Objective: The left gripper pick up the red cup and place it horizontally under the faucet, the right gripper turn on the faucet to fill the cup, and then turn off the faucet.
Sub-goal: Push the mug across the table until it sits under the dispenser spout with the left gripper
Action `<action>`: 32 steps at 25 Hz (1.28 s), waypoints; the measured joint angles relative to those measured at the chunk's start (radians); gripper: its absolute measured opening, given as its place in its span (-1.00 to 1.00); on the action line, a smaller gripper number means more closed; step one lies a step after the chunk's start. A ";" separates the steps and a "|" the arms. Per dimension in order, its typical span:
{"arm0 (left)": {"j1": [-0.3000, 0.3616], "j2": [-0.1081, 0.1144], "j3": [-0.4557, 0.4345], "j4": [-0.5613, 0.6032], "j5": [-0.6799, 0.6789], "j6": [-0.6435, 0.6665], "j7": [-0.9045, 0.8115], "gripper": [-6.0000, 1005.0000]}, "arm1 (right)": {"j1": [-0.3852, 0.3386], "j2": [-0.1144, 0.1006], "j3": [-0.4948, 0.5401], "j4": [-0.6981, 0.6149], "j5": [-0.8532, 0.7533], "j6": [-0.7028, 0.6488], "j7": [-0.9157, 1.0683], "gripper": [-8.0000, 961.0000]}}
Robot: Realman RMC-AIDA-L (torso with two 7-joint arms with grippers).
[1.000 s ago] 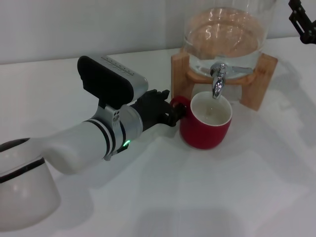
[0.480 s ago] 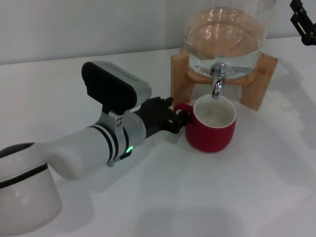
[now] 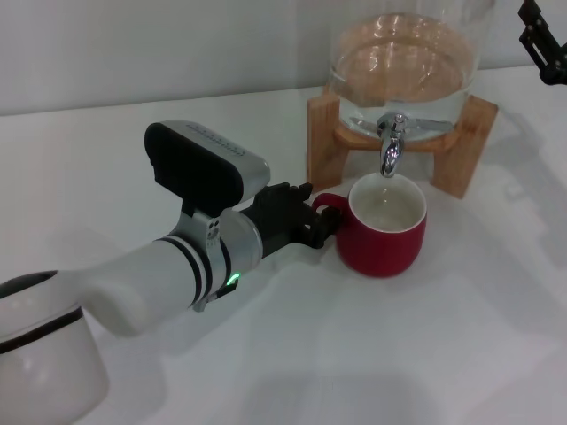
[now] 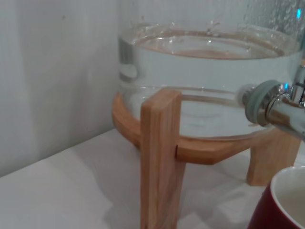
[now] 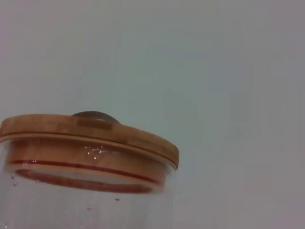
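**A:** Head view first: where do you have the squat dark-red ceramic cup (image 3: 384,232)?

**B:** You have it upright on the white table (image 3: 399,354), toward the far edge, just in front of the wooden stand (image 3: 323,142). Its white inside faces up, and its mouth sits directly below the small chrome faucet (image 3: 390,146). No stream shows at the spout. Whether any water lies in the cup, you cannot tell.

**A:** And the dispenser?

**B:** The clear glass jar (image 3: 403,66) rests on that stand, with clear water in its lower part. In your left wrist view the water surface (image 4: 209,45) lies well above the stand's ring, and the faucet (image 4: 276,107) juts out over the cup's rim (image 4: 286,200). Your right wrist view shows the jar's wooden lid (image 5: 90,133) seated on the glass.

**A:** What about the claws?

**B:** Your left gripper (image 3: 306,220), the black claw on the white-and-grey arm, is part open at the cup's red loop handle (image 3: 326,205), reaching in from the near left corner. Your right gripper (image 3: 542,44) hangs above the far right corner, well apart from the faucet; you cannot tell how its fingers stand.
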 joint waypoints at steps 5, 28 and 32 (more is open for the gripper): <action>0.038 0.002 -0.019 -0.017 0.015 0.010 0.008 -0.03 | 0.000 0.000 0.000 0.000 0.000 -0.003 0.000 0.29; 0.184 0.005 -0.050 -0.104 0.178 0.011 0.008 -0.03 | -0.007 0.000 0.000 -0.002 0.000 -0.013 0.000 0.29; 0.245 0.006 -0.077 -0.138 0.239 0.012 0.009 -0.01 | -0.008 0.000 0.000 -0.003 0.000 -0.021 0.000 0.29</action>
